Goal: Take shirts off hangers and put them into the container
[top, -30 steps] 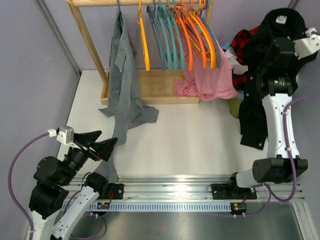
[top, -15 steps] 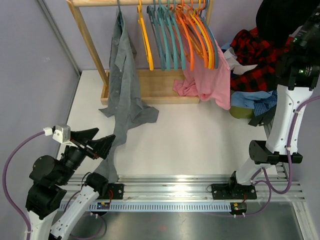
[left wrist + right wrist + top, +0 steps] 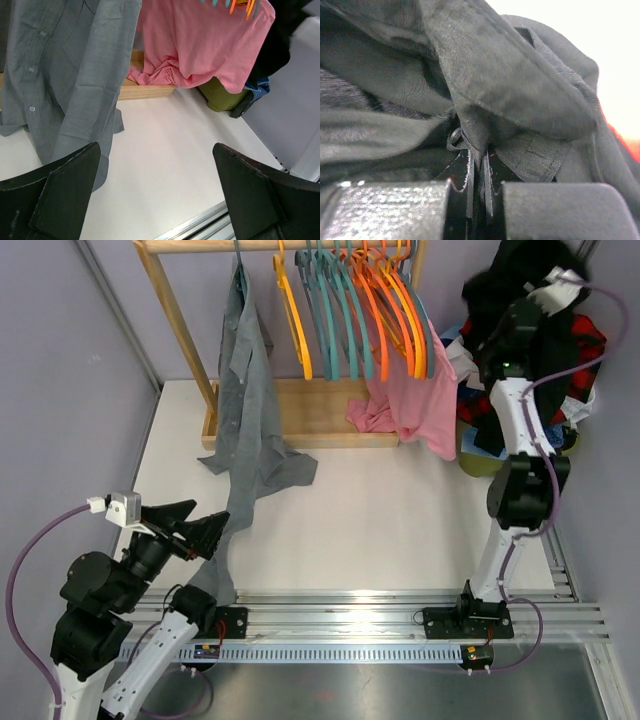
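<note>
From above, a limp grey shirt of thin woven cloth hangs from the wooden rack, its tail pooling on the smooth white table. Beside it is a row of slim, curved teal and orange hangers, and a soft pink garment droops from one of them. The left gripper hovers well above the table near the grey shirt, spread wide and holding nothing. The right arm reaches up into a bunched black shirt, above a red-and-black plaid shirt heaped over the yellow-green container. At the left wrist, the blunt, matte black fingers frame the grey buttoned placket and the bin's corner. At the right wrist, the right gripper is clenched on a fold of the finely woven black fabric, next to a small dark button.
</note>
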Robot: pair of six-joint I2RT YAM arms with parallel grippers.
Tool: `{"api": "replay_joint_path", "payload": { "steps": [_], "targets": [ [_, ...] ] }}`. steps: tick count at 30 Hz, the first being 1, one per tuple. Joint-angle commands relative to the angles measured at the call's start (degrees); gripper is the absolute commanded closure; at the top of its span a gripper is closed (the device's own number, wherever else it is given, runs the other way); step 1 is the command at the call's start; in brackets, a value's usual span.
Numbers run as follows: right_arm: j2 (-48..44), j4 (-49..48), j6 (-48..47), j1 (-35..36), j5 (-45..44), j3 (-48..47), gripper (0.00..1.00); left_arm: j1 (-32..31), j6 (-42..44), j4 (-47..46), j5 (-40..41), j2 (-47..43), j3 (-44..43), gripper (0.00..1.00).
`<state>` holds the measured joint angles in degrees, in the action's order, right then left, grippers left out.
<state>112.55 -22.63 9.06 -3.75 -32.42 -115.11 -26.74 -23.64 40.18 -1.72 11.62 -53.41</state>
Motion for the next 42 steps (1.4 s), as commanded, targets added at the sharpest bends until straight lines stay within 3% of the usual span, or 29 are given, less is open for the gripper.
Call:
{"api": "replay_joint_path", "payload": {
  "steps": [1,3,6,11,15,21,24,30,35,37,39,42],
  "targets": [
    [7.2,23.8,10.6,-0.3,-20.6,1.2,1.00,-0.1,-0.4,0.8,1.5,-1.9,0.5,0.01],
    [13.0,42.2,19.9,-1.0,-20.8,-0.4,1.00,-0.1,-0.7,0.8,1.5,-2.1,1.3,0.01],
    [19.6,58.8,28.9,-2.7,-15.5,-3.6,1.00,-0.1,-1.3,0.4,0.7,-2.7,2.1,0.01],
    [27.4,71.6,30.8,-5.6,-6.0,-10.7,1.00,-0.1,-1.9,0.5,-0.6,-3.6,2.6,0.01],
    [27.6,73.8,30.3,-7.8,-3.5,-12.2,1.00,-0.1,-2.7,-0.2,-1.1,-5.3,3.8,0.01],
    [13.8,66.9,29.9,-9.3,-8.1,-6.2,1.00,-0.1,-3.2,-0.2,-2.9,-5.6,3.9,0.01],
    [9.6,66.7,29.1,-11.1,-7.8,-9.4,1.00,-0.1,-3.7,-0.2,-3.8,-5.4,3.9,0.01],
    [17.5,76.8,26.3,-13.2,-4.6,-21.0,1.00,-0.2,-4.3,-0.3,-4.8,-6.9,4.3,0.01],
    [22.2,75.7,23.3,-13.8,8.2,-18.7,1.00,-0.1,-4.0,1.2,-4.7,-7.4,2.9,0.01],
    [28.1,77.7,22.2,-14.3,16.0,-23.7,1.00,-0.1,-4.1,1.5,-4.8,-7.5,2.5,0.01],
    [33.2,84.1,20.5,-14.4,18.2,-32.0,1.00,-0.1,-4.3,1.6,-5.0,-7.7,2.3,0.01],
    [40.2,88.4,19.2,-14.5,21.3,-35.0,1.00,-0.1,-4.6,2.0,-5.2,-7.8,2.0,0.01]
  ]
}}
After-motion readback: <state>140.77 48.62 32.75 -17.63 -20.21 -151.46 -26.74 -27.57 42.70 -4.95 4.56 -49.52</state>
